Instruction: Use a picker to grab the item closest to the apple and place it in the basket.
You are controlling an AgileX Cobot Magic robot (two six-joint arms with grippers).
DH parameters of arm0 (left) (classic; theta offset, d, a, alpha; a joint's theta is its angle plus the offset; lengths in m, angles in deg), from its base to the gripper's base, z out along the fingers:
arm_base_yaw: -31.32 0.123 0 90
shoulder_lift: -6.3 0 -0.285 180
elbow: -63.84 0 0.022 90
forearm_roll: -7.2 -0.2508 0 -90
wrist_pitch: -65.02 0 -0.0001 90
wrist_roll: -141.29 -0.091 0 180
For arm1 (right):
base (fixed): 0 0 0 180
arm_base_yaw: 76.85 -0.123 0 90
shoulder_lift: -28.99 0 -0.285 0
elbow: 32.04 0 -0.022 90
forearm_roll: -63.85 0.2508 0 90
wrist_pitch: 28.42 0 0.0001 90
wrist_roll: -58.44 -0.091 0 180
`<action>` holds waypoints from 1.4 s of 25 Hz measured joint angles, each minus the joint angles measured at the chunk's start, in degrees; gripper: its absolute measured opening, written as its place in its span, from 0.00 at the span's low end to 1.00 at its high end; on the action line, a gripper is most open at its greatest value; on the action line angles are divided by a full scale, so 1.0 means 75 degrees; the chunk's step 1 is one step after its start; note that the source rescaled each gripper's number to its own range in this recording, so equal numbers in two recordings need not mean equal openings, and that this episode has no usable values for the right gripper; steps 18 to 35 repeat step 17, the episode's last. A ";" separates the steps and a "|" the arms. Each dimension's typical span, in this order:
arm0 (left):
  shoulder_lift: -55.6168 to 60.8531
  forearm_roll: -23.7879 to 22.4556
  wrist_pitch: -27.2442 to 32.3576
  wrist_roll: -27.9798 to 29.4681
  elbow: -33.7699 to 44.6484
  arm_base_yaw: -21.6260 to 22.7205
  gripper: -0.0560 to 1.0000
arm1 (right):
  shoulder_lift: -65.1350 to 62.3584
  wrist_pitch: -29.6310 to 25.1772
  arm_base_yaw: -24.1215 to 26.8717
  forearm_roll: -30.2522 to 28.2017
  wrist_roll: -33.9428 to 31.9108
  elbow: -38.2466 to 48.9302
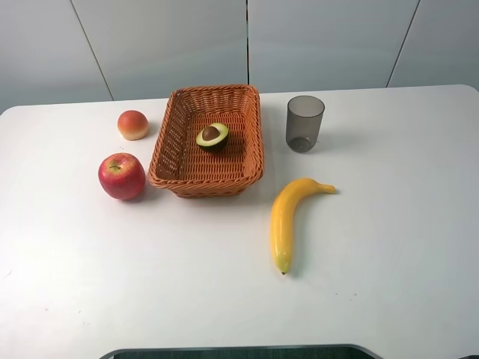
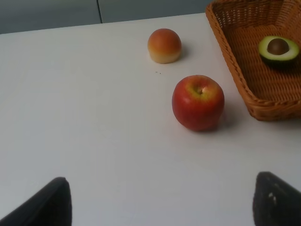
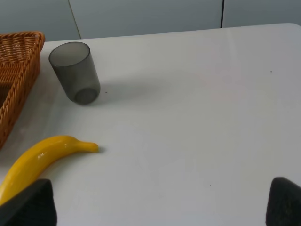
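Observation:
A red apple sits on the white table left of the orange wicker basket. Behind the apple lies a small orange-red bun-like fruit. Half an avocado lies inside the basket. In the exterior view neither gripper appears. The left gripper hangs open over bare table in front of the apple, its dark fingertips far apart. The right gripper is open too, with nothing between its fingertips.
A yellow banana lies right of the basket's front. A grey translucent cup stands behind it. The basket's corner shows in the right wrist view. The table's front edge is near.

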 joint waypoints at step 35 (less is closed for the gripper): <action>0.0000 0.0000 0.0000 0.0000 0.0000 0.0000 0.96 | 0.0000 0.0000 0.0000 0.0000 0.0000 0.0000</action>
